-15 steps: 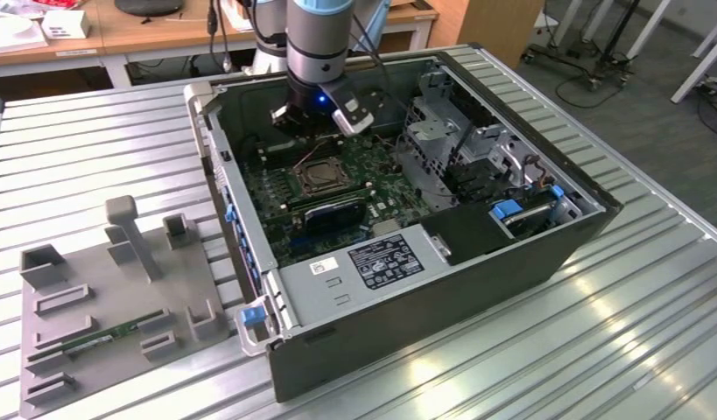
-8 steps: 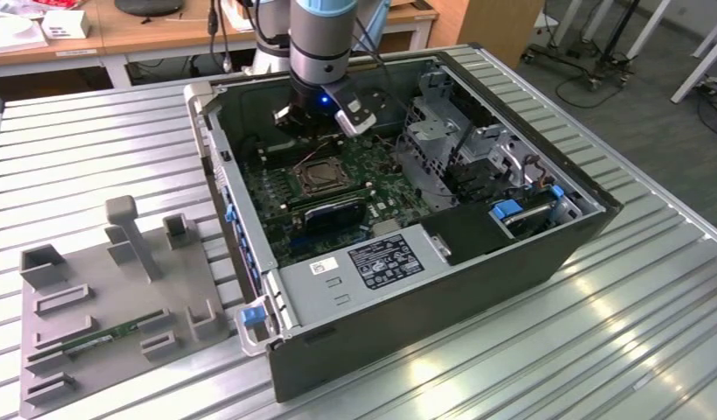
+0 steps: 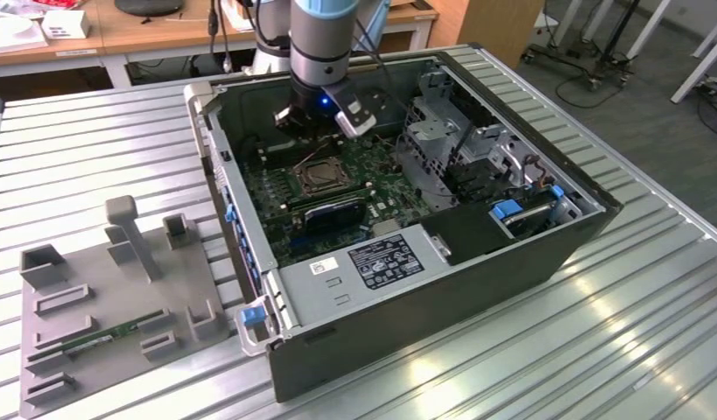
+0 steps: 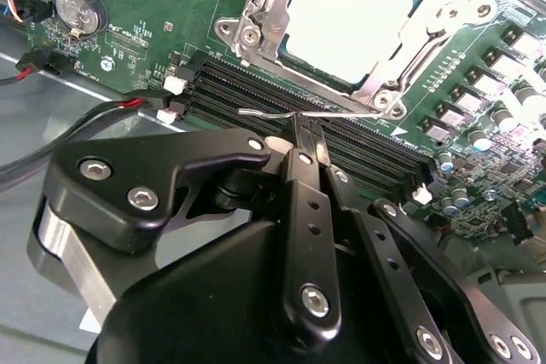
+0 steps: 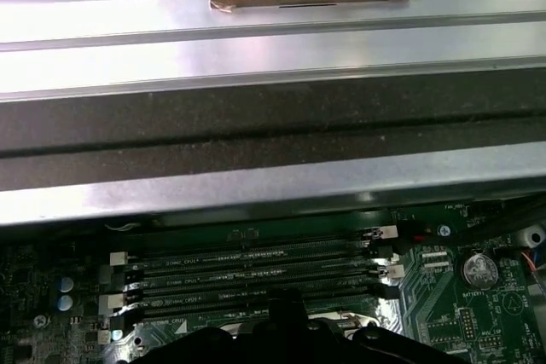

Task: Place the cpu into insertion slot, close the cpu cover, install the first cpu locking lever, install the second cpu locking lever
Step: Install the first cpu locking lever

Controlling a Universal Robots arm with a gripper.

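Your end effector (image 4: 307, 130) is clamped on a lever (image 4: 256, 112) beside the memory slots (image 4: 375, 155). The cpu (image 4: 358, 19) sits in its socket, cover (image 4: 260, 6) down over it.

Grey arm (image 3: 323, 54), blue cap (image 3: 334, 7), black jaws

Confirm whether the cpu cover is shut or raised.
Shut: in the second wrist view the cpu cover lies flat around the cpu, framing its pale face.

Bright overhead light, glare on ribbed metal table (image 3: 592, 332), cpu (image 4: 358, 14) face washed out
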